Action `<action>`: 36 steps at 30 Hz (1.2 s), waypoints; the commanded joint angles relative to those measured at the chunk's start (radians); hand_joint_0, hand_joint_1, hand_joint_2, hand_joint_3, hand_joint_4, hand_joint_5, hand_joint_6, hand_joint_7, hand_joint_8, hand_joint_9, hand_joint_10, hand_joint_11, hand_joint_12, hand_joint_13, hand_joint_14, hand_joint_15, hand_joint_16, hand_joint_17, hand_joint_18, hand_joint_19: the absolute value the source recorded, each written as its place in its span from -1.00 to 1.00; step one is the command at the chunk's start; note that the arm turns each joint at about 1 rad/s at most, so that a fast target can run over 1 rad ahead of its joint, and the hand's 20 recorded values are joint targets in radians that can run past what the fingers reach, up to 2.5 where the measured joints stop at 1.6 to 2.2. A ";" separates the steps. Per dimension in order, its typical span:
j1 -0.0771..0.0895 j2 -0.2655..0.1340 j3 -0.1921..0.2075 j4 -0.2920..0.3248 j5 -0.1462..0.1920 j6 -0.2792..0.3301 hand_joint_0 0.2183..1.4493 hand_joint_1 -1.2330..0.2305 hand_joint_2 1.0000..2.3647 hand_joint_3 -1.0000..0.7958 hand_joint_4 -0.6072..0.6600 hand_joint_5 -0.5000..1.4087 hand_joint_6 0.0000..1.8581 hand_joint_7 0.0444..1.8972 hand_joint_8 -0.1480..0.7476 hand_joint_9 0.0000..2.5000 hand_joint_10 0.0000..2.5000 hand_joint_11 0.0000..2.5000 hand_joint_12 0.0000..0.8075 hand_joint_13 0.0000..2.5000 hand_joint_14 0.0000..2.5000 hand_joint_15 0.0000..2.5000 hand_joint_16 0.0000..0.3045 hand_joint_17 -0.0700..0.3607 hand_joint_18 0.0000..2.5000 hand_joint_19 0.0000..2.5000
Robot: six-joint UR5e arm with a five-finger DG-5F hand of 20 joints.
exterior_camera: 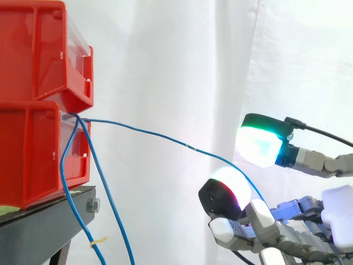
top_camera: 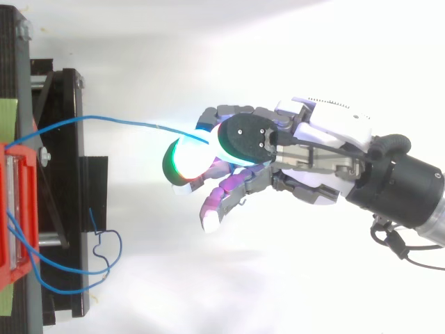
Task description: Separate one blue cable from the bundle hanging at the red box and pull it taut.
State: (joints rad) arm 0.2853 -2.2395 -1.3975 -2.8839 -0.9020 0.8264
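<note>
Two red bins (exterior_camera: 33, 149) are stacked on the black stand at the left. From the lower bin's front, one blue cable (exterior_camera: 165, 136) runs out to the right in a shallow sagging arc to my hand (top_camera: 313, 139). It passes between the green-glowing thumb pad (exterior_camera: 262, 144) and a curled finger with a white-glowing pad (exterior_camera: 231, 185), and the hand is fairly open. The other blue cables (exterior_camera: 105, 204) hang in loops straight down from the same bin front, apart from the first one. In the top view the first cable (top_camera: 118, 120) meets the hand at the fingertips.
The black stand (top_camera: 62, 209) carries the bins at the left edge, with a bolt at its corner (exterior_camera: 94, 206). A small yellow tie (exterior_camera: 98, 241) sits on the hanging loops. A white curtain fills the background, with open space between stand and hand.
</note>
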 commanded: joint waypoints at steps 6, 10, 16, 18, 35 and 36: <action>0.000 0.001 0.000 0.000 0.000 -0.018 -0.44 -0.14 -1.00 -0.44 0.35 -0.64 -0.46 0.29 0.14 -0.43 -0.99 -0.60 0.12 -0.18 -0.99 -0.56 -0.65 -0.12 -0.30 -0.53; 0.000 0.001 -0.002 -0.012 0.003 -0.061 -0.37 -0.02 -1.00 -0.41 0.32 -0.62 -0.46 0.35 0.13 -0.39 -0.99 -0.59 0.10 -0.15 -0.99 -0.55 -0.66 -0.13 -0.28 -0.53; -0.002 0.001 -0.002 -0.037 0.005 -0.112 -0.27 -0.09 -0.98 -0.25 0.27 -0.64 -0.29 0.18 0.14 -0.34 -0.99 -0.56 0.10 -0.11 -0.98 -0.55 -0.67 -0.15 -0.26 -0.53; -0.002 0.001 -0.002 -0.037 0.005 -0.121 -0.28 -0.12 -0.97 -0.19 0.26 -0.65 -0.24 0.13 0.14 -0.34 -0.99 -0.56 0.10 -0.11 -0.98 -0.54 -0.67 -0.14 -0.25 -0.53; 0.000 0.000 -0.002 -0.026 0.005 -0.168 -0.41 -0.12 -1.00 -0.44 0.31 -0.66 -0.24 0.09 0.15 -0.33 -0.99 -0.53 0.11 -0.10 -0.99 -0.53 -0.66 -0.13 -0.25 -0.53; 0.000 0.001 -0.002 -0.023 0.005 -0.173 -0.43 -0.09 -1.00 -0.44 0.31 -0.66 -0.26 0.12 0.15 -0.33 -0.99 -0.53 0.12 -0.10 -0.99 -0.53 -0.65 -0.13 -0.25 -0.53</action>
State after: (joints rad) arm 0.2850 -2.2389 -1.3990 -2.9117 -0.8974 0.6666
